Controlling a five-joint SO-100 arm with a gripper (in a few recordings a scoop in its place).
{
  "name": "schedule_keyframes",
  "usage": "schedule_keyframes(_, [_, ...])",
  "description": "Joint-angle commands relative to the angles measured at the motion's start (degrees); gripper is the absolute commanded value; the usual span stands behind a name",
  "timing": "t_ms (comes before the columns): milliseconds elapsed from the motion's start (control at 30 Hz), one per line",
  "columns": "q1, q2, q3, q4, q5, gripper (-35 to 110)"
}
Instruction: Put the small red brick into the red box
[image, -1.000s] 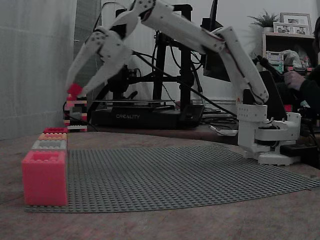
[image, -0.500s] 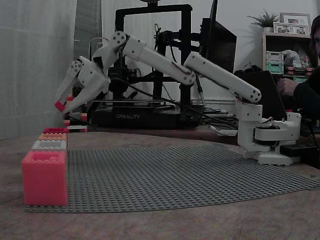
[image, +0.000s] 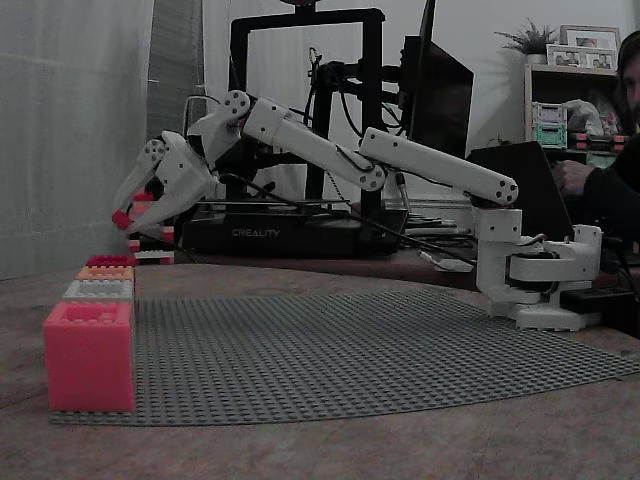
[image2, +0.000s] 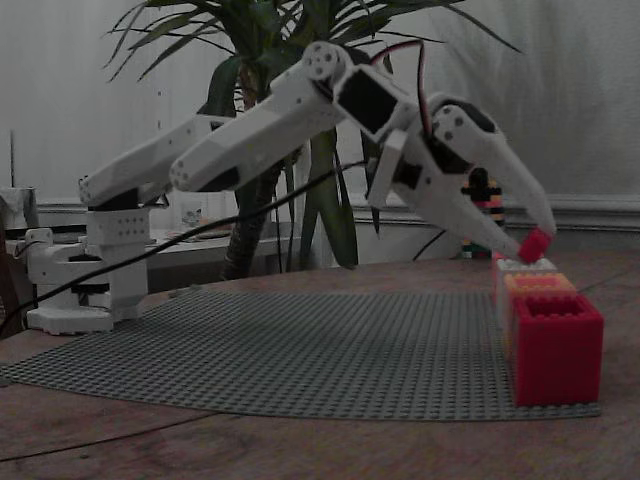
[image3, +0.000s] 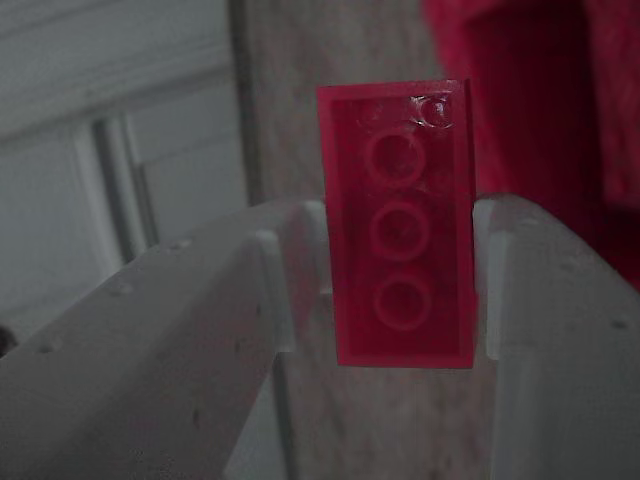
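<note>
Gripper (image3: 400, 330) clamped on the red brick (image3: 400, 220), both fingers (image3: 560, 330) pressing its long sides. Seen from the fixed views, the brick (image: 121, 217) hangs in the air above the far end of the box row. Nearest box is the red box (image2: 556, 345), on the grey baseplate (image: 350, 345).

Over the last second the arm (image: 330, 150) has folded down and reached out toward 9 o'clock in a fixed view. The gripper (image: 122, 217) carrying the small red brick (image: 121, 218) has dropped lower, closer above the row of boxes (image: 100, 290); its descent slowed lately.
</note>
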Motion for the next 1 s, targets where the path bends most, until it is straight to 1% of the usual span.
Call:
schedule_keyframes(0, [1.41, 1.93, -4.39, -0.97, -1.93, 1])
schedule_keyframes(133, [1.23, 1.23, -4.39, -2.55, -3.43, 5])
schedule_keyframes(533, [-1.05, 0.09, -2.64, -5.71, -7.73, 9])
schedule_keyframes(667, [-1.14, -0.18, -2.2, -6.24, -8.35, 10])
schedule_keyframes(967, [-1.32, -0.18, -0.88, -7.29, -9.23, 17])
